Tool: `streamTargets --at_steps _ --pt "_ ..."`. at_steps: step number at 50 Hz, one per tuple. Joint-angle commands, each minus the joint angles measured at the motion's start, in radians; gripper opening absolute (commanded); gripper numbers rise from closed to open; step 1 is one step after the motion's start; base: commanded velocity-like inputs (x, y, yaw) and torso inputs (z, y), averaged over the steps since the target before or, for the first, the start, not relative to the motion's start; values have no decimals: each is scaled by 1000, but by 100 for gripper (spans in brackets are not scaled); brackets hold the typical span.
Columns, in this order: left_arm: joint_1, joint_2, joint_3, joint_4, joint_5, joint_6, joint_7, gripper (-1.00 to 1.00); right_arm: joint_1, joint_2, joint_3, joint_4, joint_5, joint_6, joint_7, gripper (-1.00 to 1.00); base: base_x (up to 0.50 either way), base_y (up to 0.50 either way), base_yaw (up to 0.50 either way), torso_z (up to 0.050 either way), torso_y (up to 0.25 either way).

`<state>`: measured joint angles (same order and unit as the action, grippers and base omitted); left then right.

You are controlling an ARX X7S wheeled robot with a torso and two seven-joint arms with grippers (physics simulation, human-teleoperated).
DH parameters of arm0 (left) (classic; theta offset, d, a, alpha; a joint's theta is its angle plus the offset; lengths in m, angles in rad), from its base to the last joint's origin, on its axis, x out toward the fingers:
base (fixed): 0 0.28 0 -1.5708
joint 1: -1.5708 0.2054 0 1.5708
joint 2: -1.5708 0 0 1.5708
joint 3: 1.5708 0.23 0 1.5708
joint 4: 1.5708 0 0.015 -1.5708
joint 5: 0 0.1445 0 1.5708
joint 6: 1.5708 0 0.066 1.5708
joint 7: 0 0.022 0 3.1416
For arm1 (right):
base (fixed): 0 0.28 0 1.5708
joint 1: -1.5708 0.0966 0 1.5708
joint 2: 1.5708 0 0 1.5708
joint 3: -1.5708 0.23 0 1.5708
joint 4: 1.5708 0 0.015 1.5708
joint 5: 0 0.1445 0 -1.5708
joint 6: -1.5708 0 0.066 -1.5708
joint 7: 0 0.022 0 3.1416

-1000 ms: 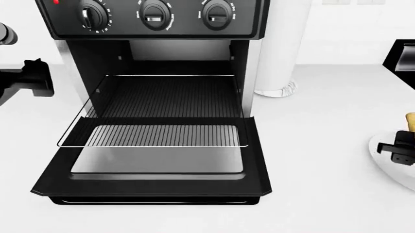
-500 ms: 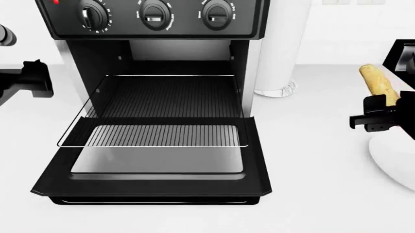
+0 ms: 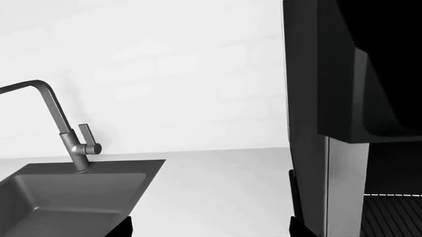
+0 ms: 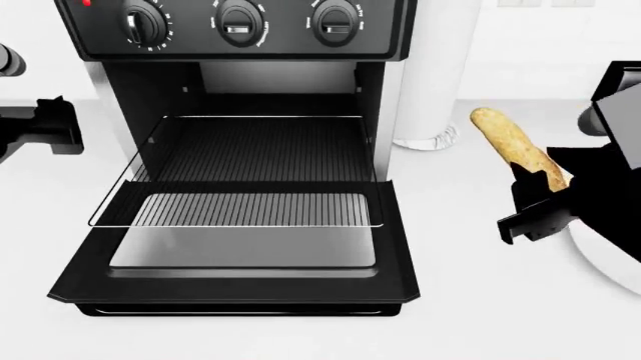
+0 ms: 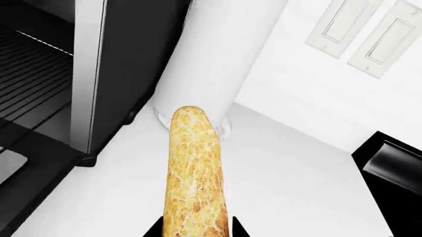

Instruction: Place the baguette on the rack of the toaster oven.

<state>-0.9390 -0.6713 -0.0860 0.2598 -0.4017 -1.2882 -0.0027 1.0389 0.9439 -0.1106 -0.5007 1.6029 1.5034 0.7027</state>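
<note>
Head view shows the right tool [image 4: 536, 196] clenched on one end of the short golden-yellow speckled baguette [image 4: 511, 146], held raised above the white table [image 4: 470, 300], well right of the black-and-silver toaster oven [image 4: 240, 30]. Its free rounded end tilts toward the oven, seemingly for sliding onto the pulled-out silver wire rack [image 4: 240, 210]. The left tool [image 4: 45, 124] waits off the oven's other side; it is open and empty.

Bright, even, sharp renders with faint soft shadows.
</note>
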Motion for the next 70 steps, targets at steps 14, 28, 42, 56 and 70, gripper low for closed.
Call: streamTargets --at_steps 14,28,42,56,70 --pt "35 4 -34 16 -13 -1 9 100 349 -132 -286 153 387 -37 231 -100 0 0 0 0 0" --pt "45 7 -42 16 -17 9 7 100 390 -196 -388 150 492 -96 278 -100 0 0 0 0 0" --pt "51 9 -44 14 -19 17 4 100 422 -276 -440 182 477 -112 264 -100 0 0 0 0 0" --pt "50 1 -47 30 -28 -1 2 100 497 -439 -471 372 256 -52 50 -100 0 0 0 0 0" --pt "54 5 -39 5 -24 22 2 100 514 -485 -504 399 243 -66 -5 -100 0 0 0 0 1"
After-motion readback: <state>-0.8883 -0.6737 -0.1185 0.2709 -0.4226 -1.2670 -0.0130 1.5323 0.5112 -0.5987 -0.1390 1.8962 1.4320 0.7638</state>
